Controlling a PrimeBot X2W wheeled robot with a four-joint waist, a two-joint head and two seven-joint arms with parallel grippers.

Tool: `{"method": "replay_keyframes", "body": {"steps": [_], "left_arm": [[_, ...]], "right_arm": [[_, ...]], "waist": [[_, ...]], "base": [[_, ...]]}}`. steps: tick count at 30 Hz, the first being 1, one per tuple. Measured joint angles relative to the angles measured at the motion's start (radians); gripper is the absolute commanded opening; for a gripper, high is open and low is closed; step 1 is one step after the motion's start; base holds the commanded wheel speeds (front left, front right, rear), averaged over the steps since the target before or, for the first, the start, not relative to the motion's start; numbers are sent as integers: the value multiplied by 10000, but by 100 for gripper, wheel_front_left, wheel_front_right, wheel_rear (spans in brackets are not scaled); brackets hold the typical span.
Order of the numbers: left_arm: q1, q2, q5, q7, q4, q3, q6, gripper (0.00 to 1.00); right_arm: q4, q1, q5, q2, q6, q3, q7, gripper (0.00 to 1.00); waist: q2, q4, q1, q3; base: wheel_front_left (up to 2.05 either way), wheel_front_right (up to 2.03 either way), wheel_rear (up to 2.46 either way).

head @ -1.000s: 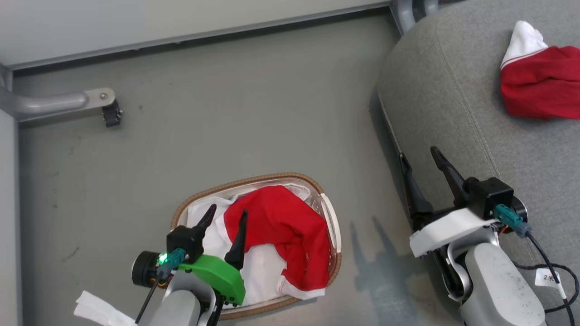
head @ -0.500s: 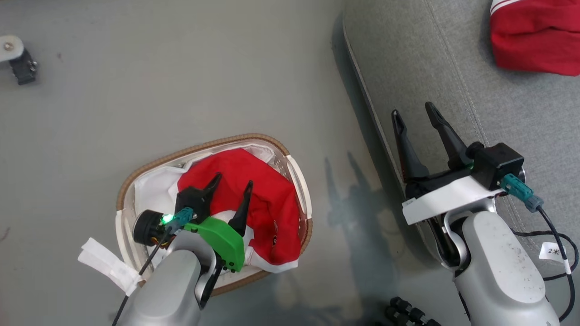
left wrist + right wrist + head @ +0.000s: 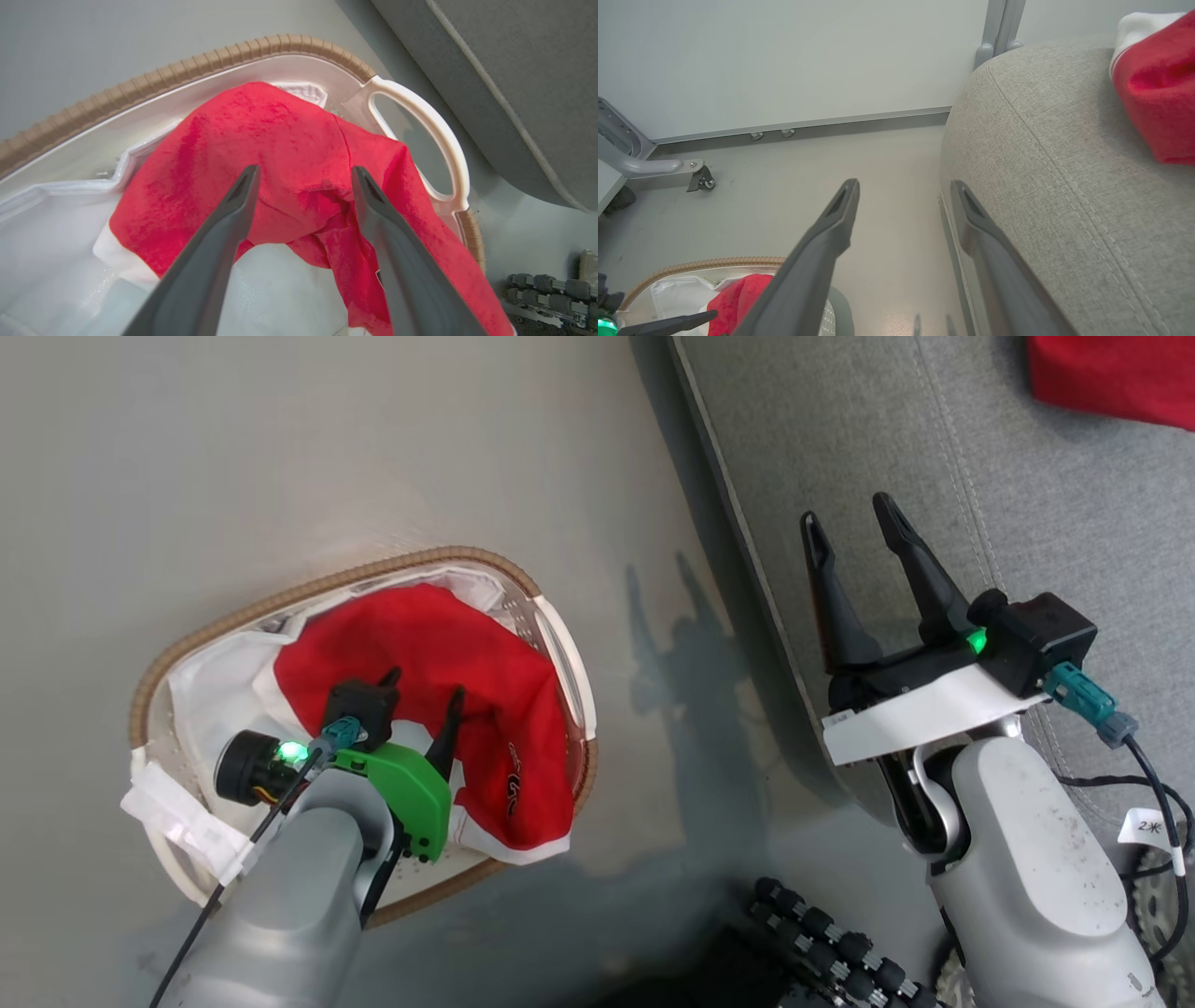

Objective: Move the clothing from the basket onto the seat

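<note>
A red garment (image 3: 439, 644) lies in the white basket (image 3: 308, 586) on its white liner. My left gripper (image 3: 424, 683) is coming down over the basket, open. In the left wrist view its fingers (image 3: 304, 170) are still above a raised fold of the red clothing (image 3: 289, 130), with nothing pinched between them. My right gripper (image 3: 846, 511) is open and empty, hovering over the left edge of the grey seat (image 3: 1027, 504). Another red garment (image 3: 1111, 378) with white trim lies on the seat (image 3: 1064, 163); it is the red garment (image 3: 1157, 93) at the right edge of the right wrist view.
The basket stands on grey floor just left of the seat, its white handle (image 3: 439, 135) facing the cushion. A black ribbed part (image 3: 831, 933) lies low by my base. A wall baseboard (image 3: 808, 123) and a grey frame leg with a caster (image 3: 703, 179) are beyond.
The head camera has tilted down and shifted. My left gripper has dropped from above the basket's near side down toward the red garment, staying open. The right gripper stays open by the seat's edge.
</note>
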Motion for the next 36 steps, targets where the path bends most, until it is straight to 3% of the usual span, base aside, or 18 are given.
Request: {"method": "replay_keyframes", "body": {"steps": [12, 31, 32, 33, 34, 36], "left_arm": [[-919, 142, 403, 0, 1494, -437, 59, 100], [-1780, -598, 500, -2, 1563, -182, 17, 100], [-1786, -627, 500, 0, 1615, -207, 17, 78], [-1791, -642, 500, -2, 1653, -232, 15, 36], [-1800, -656, 504, 0, 1689, -261, 13, 4], [-1829, -683, 502, 0, 1712, -282, 12, 0]], "right_arm": [[-228, -342, 0, 6, 0, -2, 0, 100], [-502, -480, -364, 8, 0, -368, 0, 100], [-508, -467, -372, 8, 0, -382, 0, 100], [-518, -459, -380, 8, 0, -395, 0, 100], [-522, -456, -385, 8, 0, -408, 0, 100], [-522, -453, -424, 8, 0, -428, 0, 100]], "waist": [[0, -174, 0, 1044], [0, 294, 0, 1715], [0, 302, 0, 1718], [0, 308, 0, 1720], [0, 316, 0, 1720], [0, 331, 0, 1712]], "base": [[0, 0, 0], [0, 0, 0], [0, 0, 0], [0, 0, 0], [0, 0, 0], [0, 0, 0]]}}
